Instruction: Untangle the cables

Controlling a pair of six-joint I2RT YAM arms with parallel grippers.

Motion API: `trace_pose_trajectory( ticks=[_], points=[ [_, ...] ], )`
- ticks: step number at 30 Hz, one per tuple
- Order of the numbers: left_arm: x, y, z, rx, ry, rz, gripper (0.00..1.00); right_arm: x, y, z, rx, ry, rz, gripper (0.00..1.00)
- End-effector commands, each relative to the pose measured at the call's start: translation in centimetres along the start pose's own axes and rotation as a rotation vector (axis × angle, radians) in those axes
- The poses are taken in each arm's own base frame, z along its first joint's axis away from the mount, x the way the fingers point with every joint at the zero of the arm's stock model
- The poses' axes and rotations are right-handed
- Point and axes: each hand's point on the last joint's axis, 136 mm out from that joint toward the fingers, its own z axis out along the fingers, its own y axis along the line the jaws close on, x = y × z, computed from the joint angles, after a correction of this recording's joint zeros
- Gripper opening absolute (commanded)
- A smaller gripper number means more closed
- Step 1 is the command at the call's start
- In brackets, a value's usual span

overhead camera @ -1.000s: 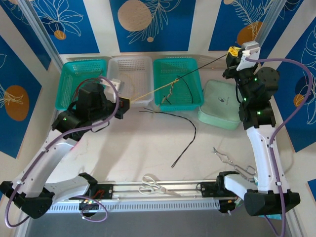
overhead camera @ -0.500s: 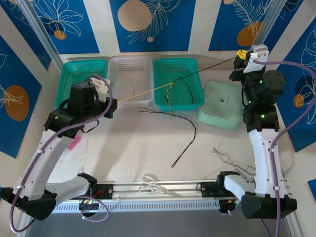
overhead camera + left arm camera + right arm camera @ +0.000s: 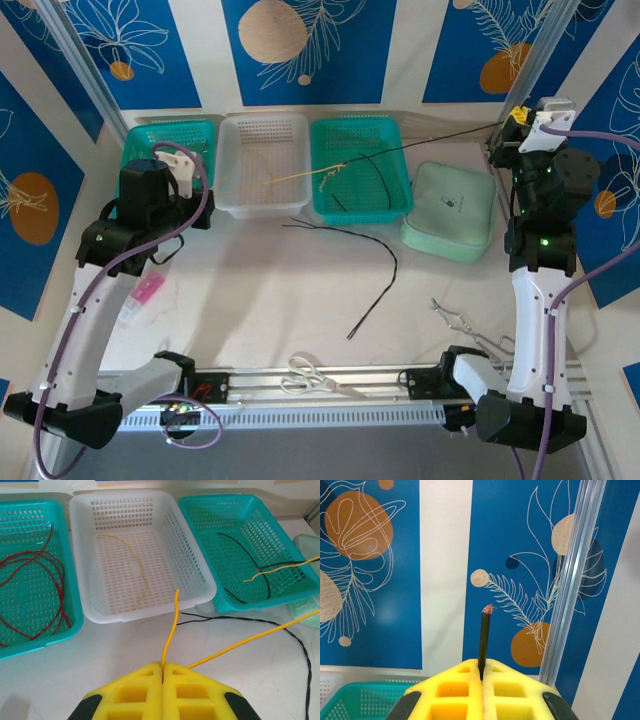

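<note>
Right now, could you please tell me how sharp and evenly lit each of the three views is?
Top external: bright, even light, soft shadows on the table. Left wrist: the white basket and yellow cable are sharp; the jaws at the bottom edge look slightly soft. Right wrist: the black cable stub and wall pattern are crisp, with a bright streak along the aluminium post.

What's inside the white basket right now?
One loose yellow wire lies curved on the floor of the white basket; nothing else shows inside. The floor strip right behind its near wall is hidden by that wall.
</note>
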Motion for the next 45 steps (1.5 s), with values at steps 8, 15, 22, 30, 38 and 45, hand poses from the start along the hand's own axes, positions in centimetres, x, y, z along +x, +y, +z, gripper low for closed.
trace_pose_trajectory(
  ticks=[8,15,22,30,38,45],
  points=[
    [0.7,4.3,-0.3,-0.131,-0.007,-0.086,0.00,0.4,-2.6,-0.4,0.112,0.018,0.007,0.00],
    [-0.1,6.6,-0.4,-0.177,-0.102,-0.160,0.00,0.8,-3.9,-0.6,0.155,0.021,0.024,0.00],
    [-0.5,8.4,-0.7,-0.225,-0.110,-0.193,0.00,1.1,-4.9,-0.8,0.193,0.028,0.023,0.00],
    [0.3,10.6,1.2,-0.197,-0.157,-0.353,0.00,1.9,-7.2,-0.8,0.281,0.038,0.019,0.00],
    [1.3,13.3,2.0,-0.248,-0.211,-0.464,0.00,1.7,-8.5,-0.6,0.330,0.027,-0.014,0.00],
    [4.9,15.8,5.0,-0.309,-0.179,-0.548,0.00,1.2,-10.5,-1.0,0.416,0.003,-0.043,0.00]
  ],
)
